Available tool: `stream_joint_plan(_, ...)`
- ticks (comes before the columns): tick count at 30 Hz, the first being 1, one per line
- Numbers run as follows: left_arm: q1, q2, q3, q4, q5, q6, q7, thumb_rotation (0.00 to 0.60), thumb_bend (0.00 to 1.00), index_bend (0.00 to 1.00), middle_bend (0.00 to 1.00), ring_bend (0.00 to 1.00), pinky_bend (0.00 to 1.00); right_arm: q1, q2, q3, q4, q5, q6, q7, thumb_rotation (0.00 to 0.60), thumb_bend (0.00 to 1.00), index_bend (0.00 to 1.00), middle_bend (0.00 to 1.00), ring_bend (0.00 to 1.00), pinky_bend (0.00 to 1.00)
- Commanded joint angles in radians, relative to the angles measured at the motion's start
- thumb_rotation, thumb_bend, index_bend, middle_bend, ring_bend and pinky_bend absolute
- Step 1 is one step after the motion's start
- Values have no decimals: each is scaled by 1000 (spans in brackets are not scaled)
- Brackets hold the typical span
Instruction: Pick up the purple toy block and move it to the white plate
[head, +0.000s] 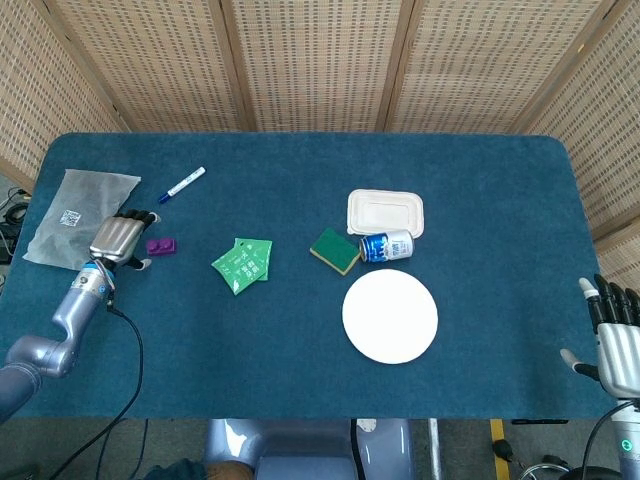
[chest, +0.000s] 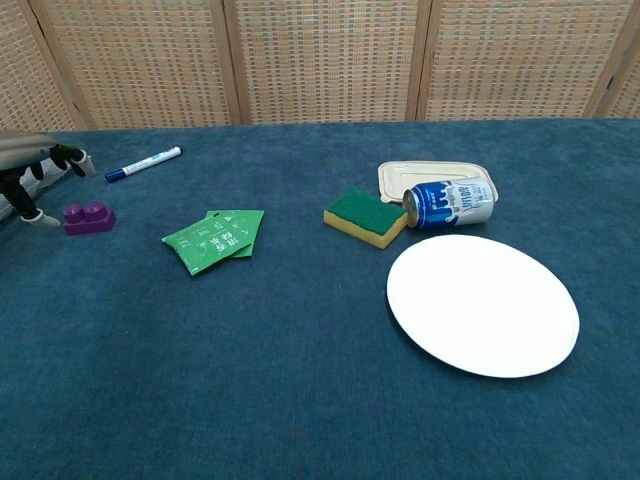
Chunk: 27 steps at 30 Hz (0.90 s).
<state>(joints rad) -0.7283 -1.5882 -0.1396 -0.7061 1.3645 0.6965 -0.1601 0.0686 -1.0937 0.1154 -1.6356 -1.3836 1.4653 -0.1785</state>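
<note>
The purple toy block (head: 162, 245) (chest: 88, 217) lies on the blue table at the left. My left hand (head: 119, 238) (chest: 30, 170) hovers just to its left, fingers spread and empty, its fingertips close above the table. The round white plate (head: 390, 316) (chest: 483, 304) lies bare at the centre right. Down at the right edge of the head view my right hand (head: 615, 342) stays open off the table; the chest view does not show it.
Between block and plate lie green packets (head: 243, 264), a green and yellow sponge (head: 335, 250), a tipped blue can (head: 386, 246) and a cream lidded box (head: 386, 212). A blue marker (head: 181, 184) and a clear bag (head: 78, 204) lie near the left hand.
</note>
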Motion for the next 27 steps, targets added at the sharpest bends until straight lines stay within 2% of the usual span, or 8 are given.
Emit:
stream_joint_plan(1,-29,-62,18,86,22,-27,-76,600,259,273,277,230,308,1,-3,-1,2,4,-3,-3,600,0,50,0,0,0)
stream_joint_plan(7,-57,-116,31,188,38,-52,-137,600,284,303,309,263,326,4,-6,2,8,16,-9,-6,600,0,51,0,0,0)
stream_joint_plan(14,-70,-142,45,237,46,-80,-179,600,285,320,327,281,338,6,-8,5,13,28,-14,-6,600,0,54,0,0,0)
stream_joint_plan(16,-72,-149,48,247,47,-83,-193,600,294,363,370,317,361,7,-9,5,15,31,-18,-2,600,0,54,0,0,0)
stream_joint_plan(21,-76,-164,54,274,51,-89,-201,600,392,512,516,447,439,11,-10,6,19,30,-21,8,600,0,65,0,0,0)
stream_joint_plan(27,-76,-151,45,261,42,-71,-211,600,396,543,546,475,458,8,-12,6,28,11,-3,31,600,0,69,0,0,0)
